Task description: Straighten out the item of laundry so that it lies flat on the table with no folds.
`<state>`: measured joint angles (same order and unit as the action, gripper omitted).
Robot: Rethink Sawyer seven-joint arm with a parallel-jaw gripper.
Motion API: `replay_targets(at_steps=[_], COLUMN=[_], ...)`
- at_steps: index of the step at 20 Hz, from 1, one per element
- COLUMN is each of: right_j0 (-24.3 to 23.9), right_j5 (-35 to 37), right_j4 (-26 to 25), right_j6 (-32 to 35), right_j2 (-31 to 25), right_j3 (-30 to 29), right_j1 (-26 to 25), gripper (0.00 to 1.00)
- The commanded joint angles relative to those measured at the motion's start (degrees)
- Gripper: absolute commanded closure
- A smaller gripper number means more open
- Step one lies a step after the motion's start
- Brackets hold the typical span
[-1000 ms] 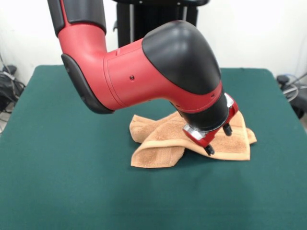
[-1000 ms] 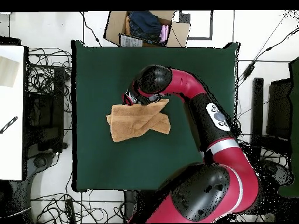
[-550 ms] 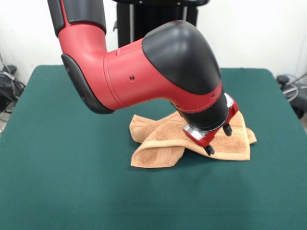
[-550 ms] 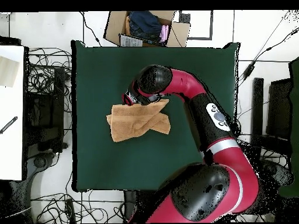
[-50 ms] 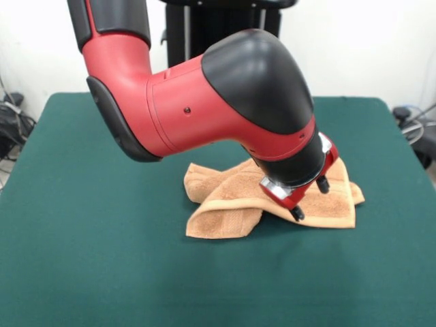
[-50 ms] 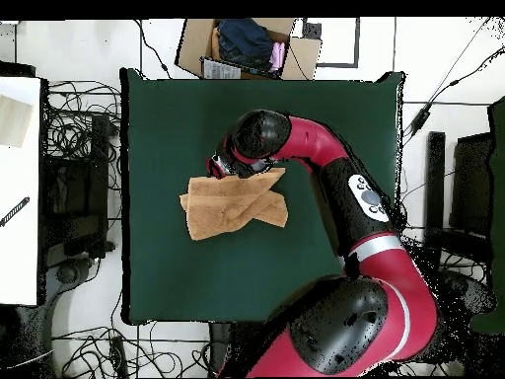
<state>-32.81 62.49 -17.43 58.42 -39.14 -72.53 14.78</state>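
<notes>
Orange-tan terry makes up the towel (image 5: 272, 201), which lies crumpled near the middle of the dark green bench (image 5: 82, 259), a little toward the right side in the front view. It is not flat: 1 part is folded over another, so 2 overlapping flaps spread out in a loose crossed shape, with a thick rolled fold at the upper left and a paler border band running along the edge of the lower flap. In the overhead view the towel (image 6: 235, 205) shows the same doubled-over shape, with green cloth open on every side of it.

Above it the red and black arm (image 5: 204, 102) bends down from the top of the front view, its black wrist and tool hiding part of the towel. The tool (image 5: 310, 199) sits at the end of the wrist, low over the right part of the towel, with 2 short dark tips pointing down and set apart from each other. Nothing is between them, so the tool is open and holds nothing. Whether the tips touch the terry I cannot tell. In the overhead view the tool (image 6: 219, 166) is at the towel's upper left corner.

A cardboard box (image 6: 247, 44) with dark things inside stands beyond the bench's top edge in the overhead view.
</notes>
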Motion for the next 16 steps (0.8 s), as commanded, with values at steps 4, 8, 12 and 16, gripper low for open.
replay_targets(at_steps=[4,8,12,16], right_j0=[-1.2,-1.3,-1.5,-1.9], right_j5=[2.4,2.7,2.8,3.2], right_j4=[-1.0,-1.1,-1.2,-1.3], right_j6=[-5.7,-5.9,-6.2,-6.6], right_j2=[-0.4,-0.3,-0.3,-0.3], right_j3=[2.6,2.8,2.8,2.7], right_j1=[0.5,0.6,0.6,0.7], gripper=[0.00,0.00,0.00,0.00])
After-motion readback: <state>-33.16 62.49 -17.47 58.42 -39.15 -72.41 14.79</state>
